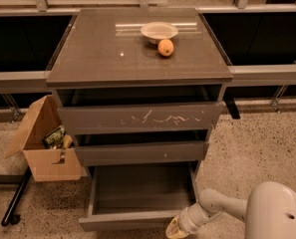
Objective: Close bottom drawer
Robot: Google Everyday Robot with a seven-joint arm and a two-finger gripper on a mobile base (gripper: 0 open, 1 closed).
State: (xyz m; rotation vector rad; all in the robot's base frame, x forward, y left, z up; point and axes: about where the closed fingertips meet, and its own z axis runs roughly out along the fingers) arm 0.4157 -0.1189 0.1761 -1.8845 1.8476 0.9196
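The bottom drawer (137, 222) is the lowest of the cabinet's three dark grey-brown drawers. It stands pulled far out, its inside bare, with its plain front near the picture's bottom edge. Above it are the middle drawer (142, 152) and the top drawer (140, 117) with white scratch marks, both slightly out. My gripper (175, 230) sits at the right end of the bottom drawer's front, at the end of my white arm (267, 210) that comes in from the lower right.
On the cabinet top (102, 54) stand a white bowl (159, 31) and an orange (165, 47). An open cardboard box (43, 146) with items sits on the floor to the cabinet's left. A black bar (15, 198) lies below it. Dark shelving runs behind.
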